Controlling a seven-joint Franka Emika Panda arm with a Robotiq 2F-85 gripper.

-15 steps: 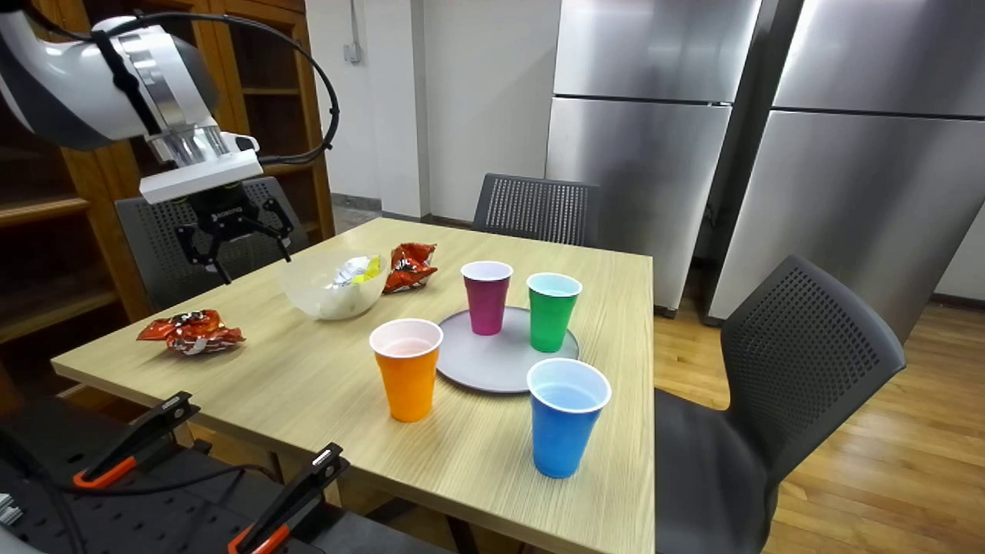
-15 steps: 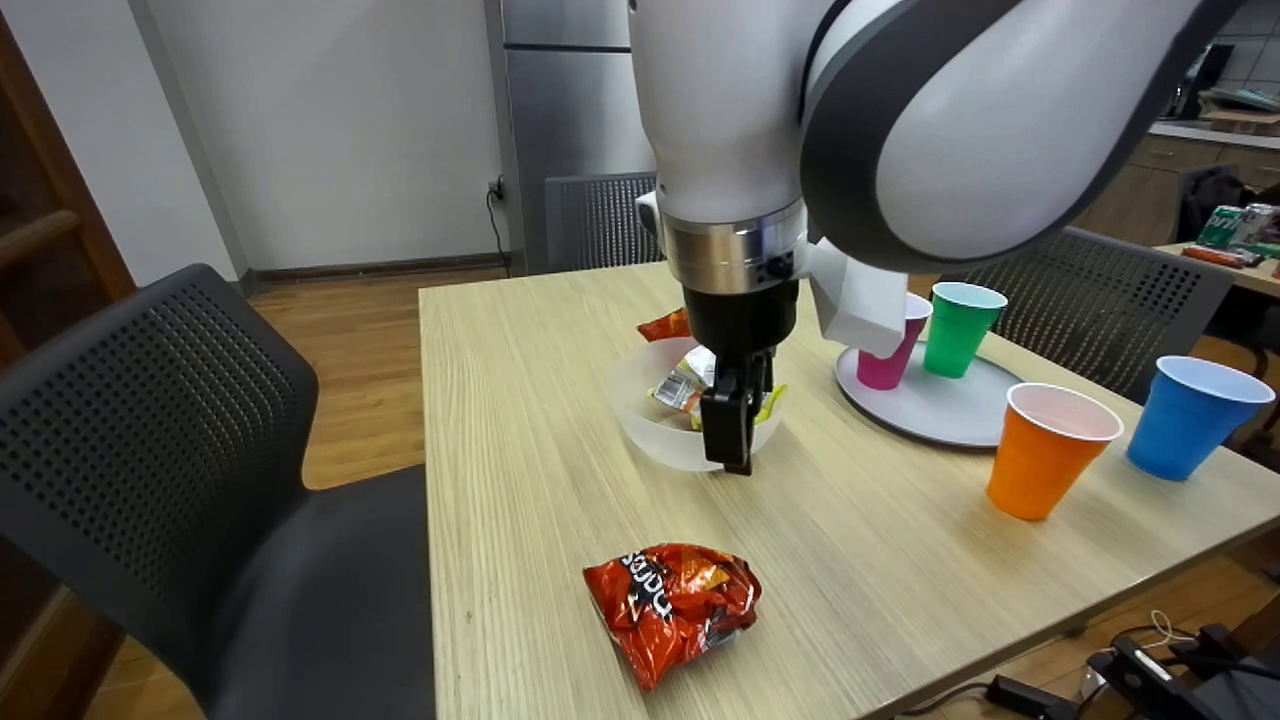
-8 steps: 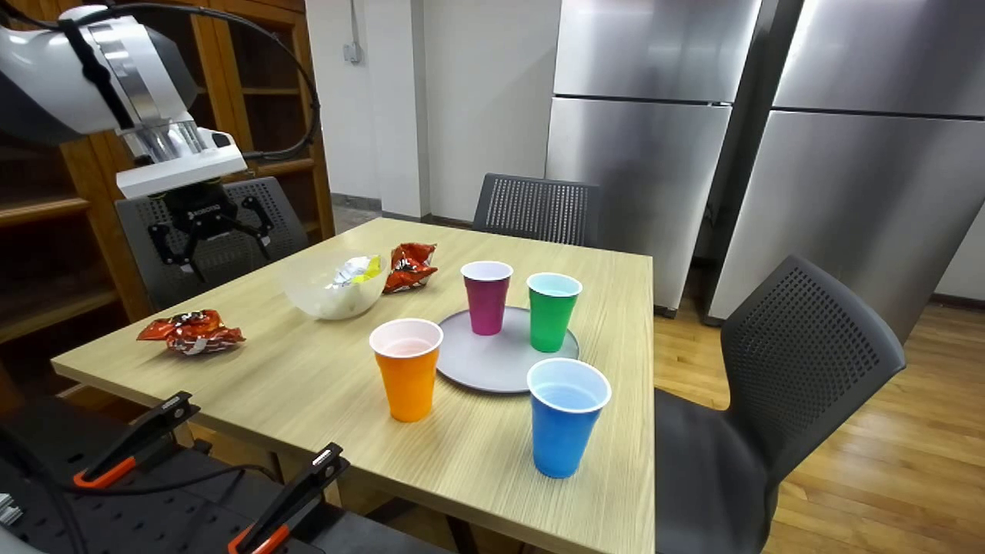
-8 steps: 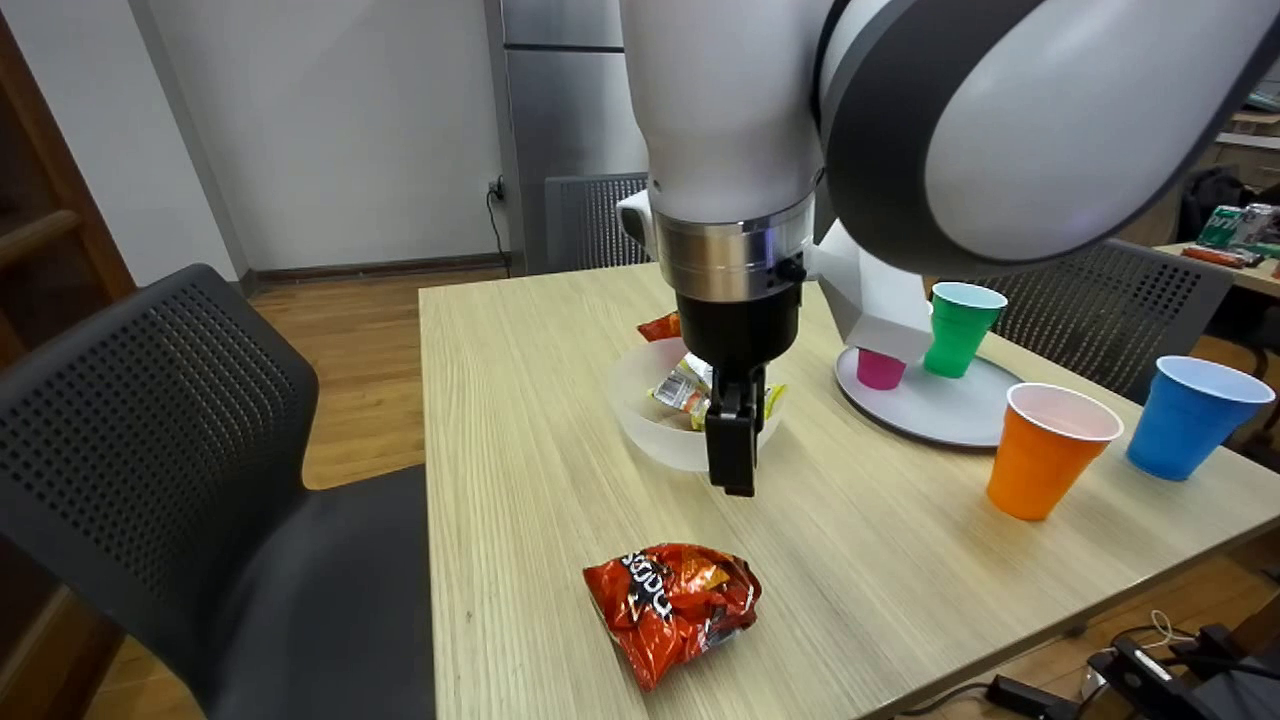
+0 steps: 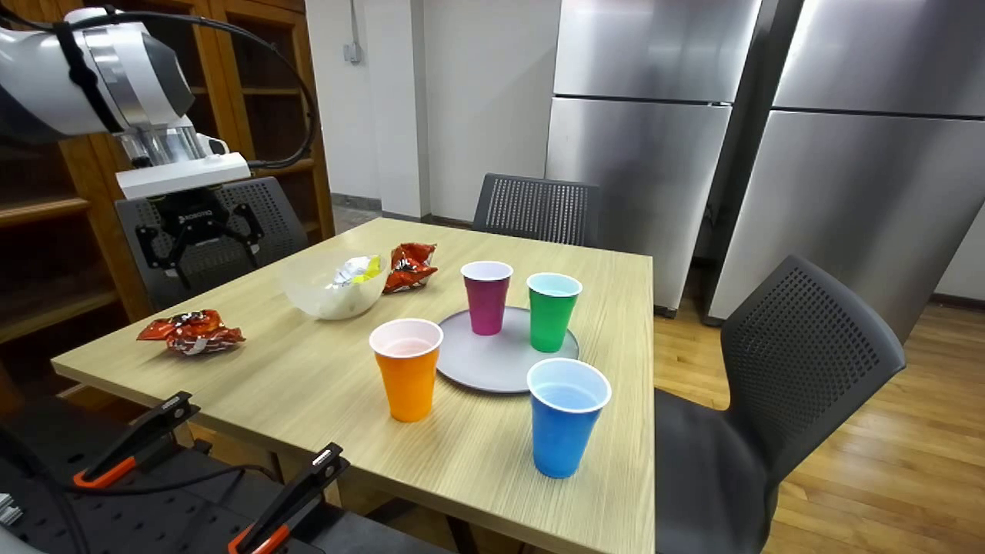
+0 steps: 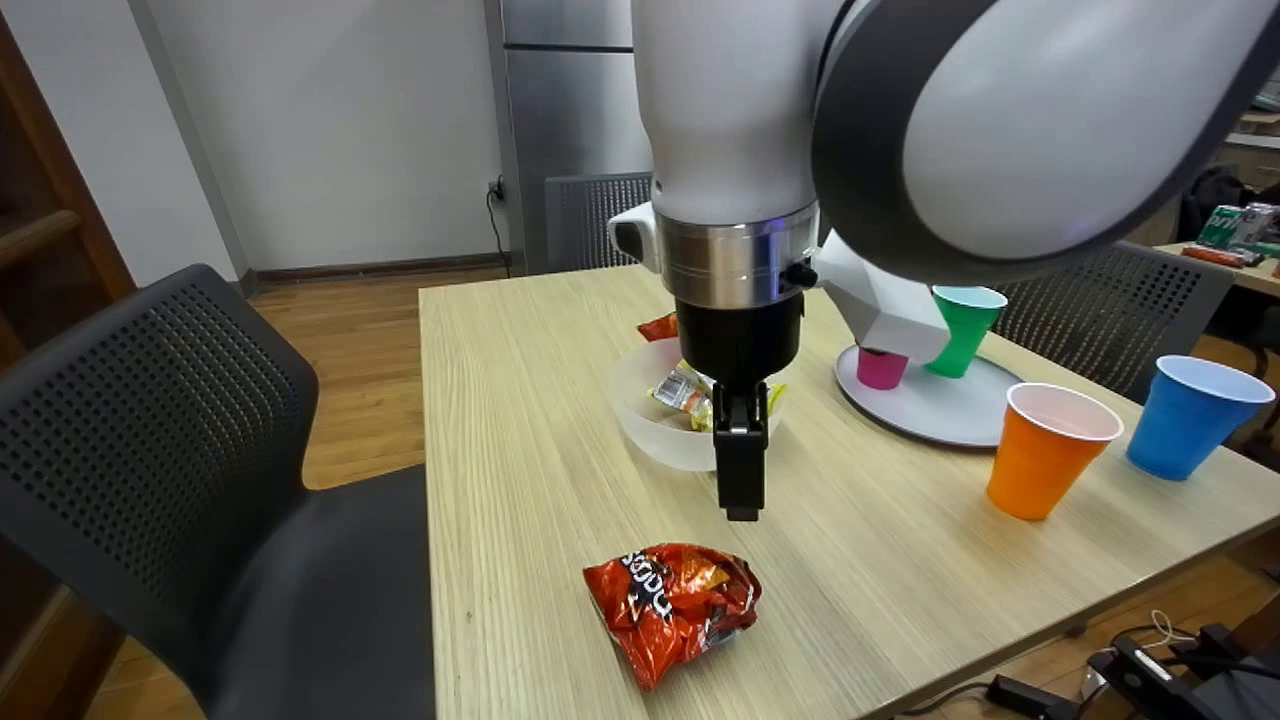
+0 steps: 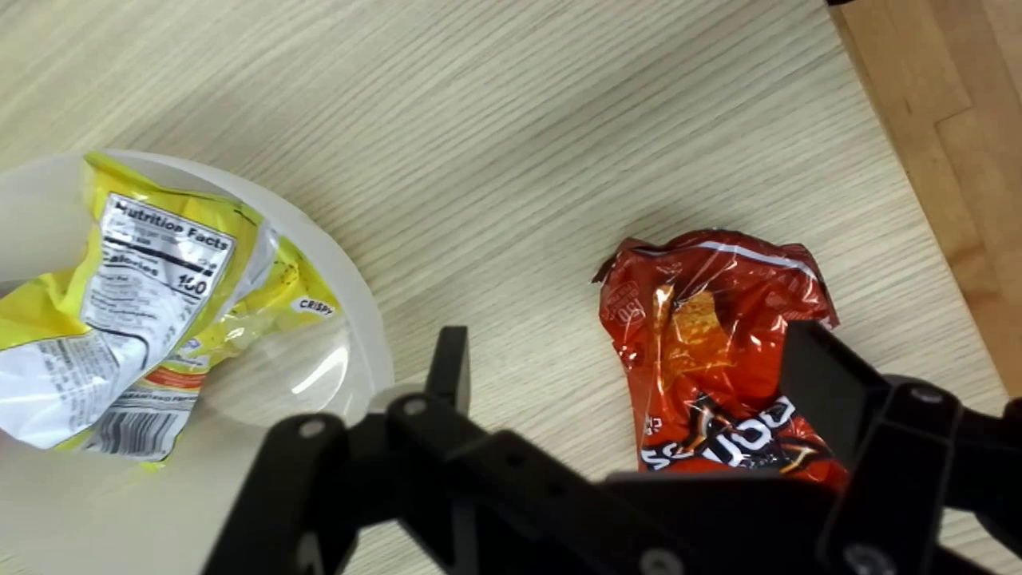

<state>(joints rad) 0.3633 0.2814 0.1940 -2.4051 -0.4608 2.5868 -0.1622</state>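
Hovers above table with gripper spread wide | near red chip bag | near bowl of yellow packets

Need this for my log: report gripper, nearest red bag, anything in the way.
Gripper open, empty. Nearest red bag on table, untouched. No obstruction seen between them; bowl stands nearby.

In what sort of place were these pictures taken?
Probably a shared kitchen or break room, though I cannot be certain: two metallic refrigerators stand beyond a table with perforated-back chairs around it.
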